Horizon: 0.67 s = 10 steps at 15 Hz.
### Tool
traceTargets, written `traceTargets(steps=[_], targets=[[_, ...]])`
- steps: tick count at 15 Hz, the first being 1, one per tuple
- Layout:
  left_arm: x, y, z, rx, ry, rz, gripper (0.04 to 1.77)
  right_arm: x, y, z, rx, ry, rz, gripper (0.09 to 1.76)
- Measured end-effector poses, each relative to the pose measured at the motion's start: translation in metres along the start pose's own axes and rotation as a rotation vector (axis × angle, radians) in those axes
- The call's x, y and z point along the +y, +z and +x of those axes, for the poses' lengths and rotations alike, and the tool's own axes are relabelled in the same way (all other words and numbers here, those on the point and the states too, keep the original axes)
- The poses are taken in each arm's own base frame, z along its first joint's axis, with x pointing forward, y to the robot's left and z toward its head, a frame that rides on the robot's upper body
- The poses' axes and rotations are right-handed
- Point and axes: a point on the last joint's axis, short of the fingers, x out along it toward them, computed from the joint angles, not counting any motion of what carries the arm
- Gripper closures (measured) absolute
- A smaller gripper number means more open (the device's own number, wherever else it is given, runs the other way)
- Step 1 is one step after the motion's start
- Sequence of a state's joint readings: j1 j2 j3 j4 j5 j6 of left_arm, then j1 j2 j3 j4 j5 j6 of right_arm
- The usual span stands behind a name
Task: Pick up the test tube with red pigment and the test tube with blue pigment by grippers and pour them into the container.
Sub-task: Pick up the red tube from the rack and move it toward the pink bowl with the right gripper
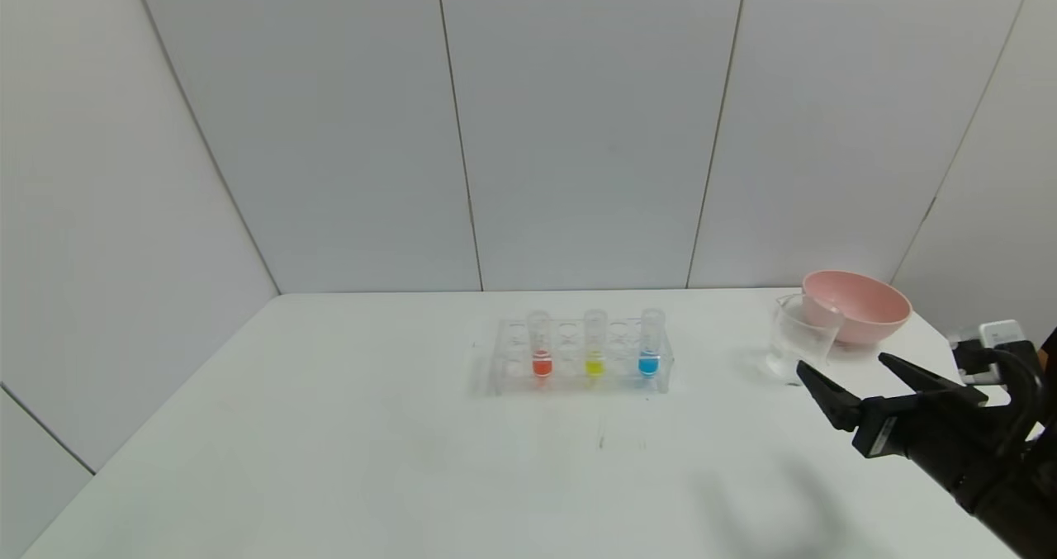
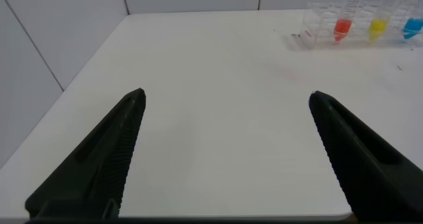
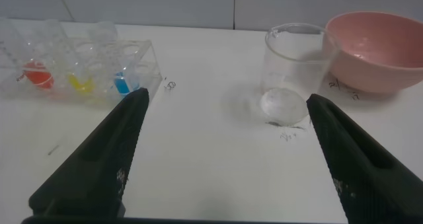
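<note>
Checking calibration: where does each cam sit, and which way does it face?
Head: high on the torso, looking down at table, rack, beaker, bowl; right gripper shows, open.
Left wrist: behind open left gripper, facing rack.
Right wrist: behind open right gripper, facing beaker, bowl.
All share the rack.

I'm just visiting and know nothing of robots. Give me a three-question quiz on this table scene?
1. True or false: the test tube with red pigment stands in the clear rack.
2. Which liquid sits between red and the test tube with blue pigment?
A yellow
B green
C purple
3. Fill in: the container stands beside the pink ____.

Key: 1 true; 2 A; 3 bowl.
</note>
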<state>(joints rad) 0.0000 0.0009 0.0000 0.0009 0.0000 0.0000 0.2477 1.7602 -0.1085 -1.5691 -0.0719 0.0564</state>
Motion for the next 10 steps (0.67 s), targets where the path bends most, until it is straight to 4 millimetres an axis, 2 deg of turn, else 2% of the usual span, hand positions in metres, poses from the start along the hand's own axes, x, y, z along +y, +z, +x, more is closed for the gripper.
traceTargets(steps=[2,4,10], targets=[[0.0,0.0,0.0,0.0,0.0,0.0,0.05,0.017,-0.006,0.001,0.022,0.004,-0.005,0.14],[0.0,0.0,0.0,0.0,0.0,0.0,0.05,0.043,-0.01,0.002,0.024,0.007,0.0,0.14],[0.0,0.0,0.0,0.0,0.0,0.0,0.05,0.142,-0.023,-0.003,-0.003,0.078,0.019,0.14]])
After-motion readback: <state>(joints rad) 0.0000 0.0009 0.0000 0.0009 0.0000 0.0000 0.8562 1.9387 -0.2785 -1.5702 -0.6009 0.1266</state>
